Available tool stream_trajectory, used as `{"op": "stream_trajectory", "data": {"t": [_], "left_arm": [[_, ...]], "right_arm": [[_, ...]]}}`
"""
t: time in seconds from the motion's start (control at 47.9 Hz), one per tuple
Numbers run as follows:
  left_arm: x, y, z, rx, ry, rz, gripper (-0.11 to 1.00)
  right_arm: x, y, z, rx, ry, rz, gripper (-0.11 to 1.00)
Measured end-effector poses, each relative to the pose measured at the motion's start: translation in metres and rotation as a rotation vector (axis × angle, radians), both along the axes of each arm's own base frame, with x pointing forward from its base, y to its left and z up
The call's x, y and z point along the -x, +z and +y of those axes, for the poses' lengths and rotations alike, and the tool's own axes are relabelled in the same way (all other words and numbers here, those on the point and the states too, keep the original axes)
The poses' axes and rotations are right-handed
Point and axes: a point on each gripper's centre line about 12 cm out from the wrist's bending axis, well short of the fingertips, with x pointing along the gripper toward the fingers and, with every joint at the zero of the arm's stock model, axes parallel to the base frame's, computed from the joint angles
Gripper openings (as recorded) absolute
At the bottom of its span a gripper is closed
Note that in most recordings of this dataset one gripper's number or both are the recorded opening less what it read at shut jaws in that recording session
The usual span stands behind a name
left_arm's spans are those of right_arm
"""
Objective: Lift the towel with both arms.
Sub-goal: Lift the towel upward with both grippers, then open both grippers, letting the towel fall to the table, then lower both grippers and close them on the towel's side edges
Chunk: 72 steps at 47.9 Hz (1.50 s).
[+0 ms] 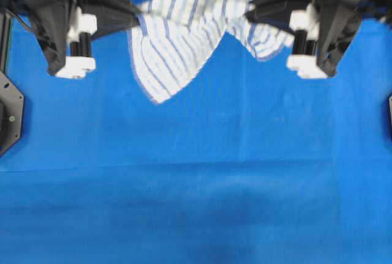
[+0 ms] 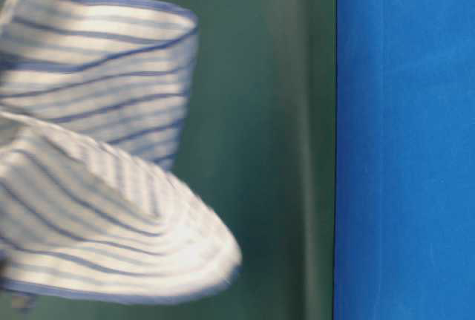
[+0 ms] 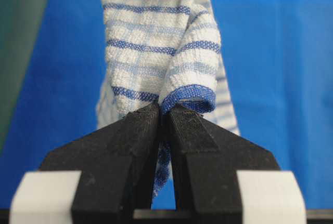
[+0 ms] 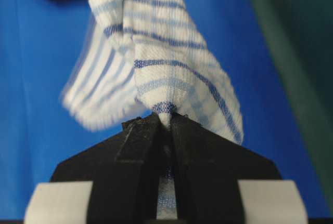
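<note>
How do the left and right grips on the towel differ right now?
The left gripper pinches a folded, blue-hemmed edge of the towel; the right gripper pinches a bunched point. Overhead, more cloth hangs near the left gripper than the right. Both jaws are shut on it.

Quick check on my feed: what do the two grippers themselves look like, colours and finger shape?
Both match: the left gripper and right gripper have matte black, rough-textured wedge fingers tapering to a point, with white block fittings at their bases. The overhead view shows black arm bodies, and a teal patch on the right one.
</note>
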Motion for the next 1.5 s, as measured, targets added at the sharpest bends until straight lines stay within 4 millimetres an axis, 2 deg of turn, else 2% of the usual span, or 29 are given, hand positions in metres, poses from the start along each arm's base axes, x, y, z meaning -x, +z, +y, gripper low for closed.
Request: {"op": "stream_trajectory", "data": {"t": [0.146,0.313,0.814,0.856,0.898,1.065,1.107,1.169,1.232,1.357,1.503], "left_arm": [[0.004,0.028,0.0,-0.007,0.0,-0.028,0.03],[0.007,0.046,-0.001,-0.01,-0.001,-0.047,0.03],[0.003,0.045,-0.001,-0.003,0.0,-0.038,0.05],[0.003,0.045,0.0,-0.003,0.001,-0.043,0.09],[0.002,0.046,-0.001,-0.005,0.0,-0.051,0.19],[0.003,0.051,-0.002,-0.012,-0.004,-0.094,0.69],[0.003,0.052,-0.003,-0.012,-0.007,-0.099,0.8],[0.003,0.049,-0.004,-0.012,-0.011,-0.096,0.91],[0.002,0.045,-0.005,-0.009,-0.012,-0.09,0.93],[0.002,0.04,-0.006,-0.005,-0.015,-0.078,0.92],[-0.001,0.026,-0.01,0.0,-0.029,-0.057,0.92]], "right_arm": [[0.004,0.025,-0.001,0.01,-0.005,-0.028,0.07],[0.01,0.047,0.004,0.011,0.002,-0.057,0.07],[0.012,0.049,0.008,0.015,0.014,-0.056,0.08],[0.012,0.05,0.008,0.016,0.014,-0.057,0.08],[0.012,0.05,0.008,0.019,0.016,-0.056,0.12],[0.011,0.048,0.007,0.026,0.016,-0.049,0.59],[0.01,0.047,0.007,0.03,0.015,-0.046,0.67],[0.01,0.045,0.006,0.04,0.01,-0.04,0.69],[0.01,0.044,0.006,0.044,0.009,-0.036,0.66],[0.009,0.039,0.005,0.046,0.008,-0.023,0.67],[0.008,0.017,0.005,0.035,0.005,0.031,0.67]]}}
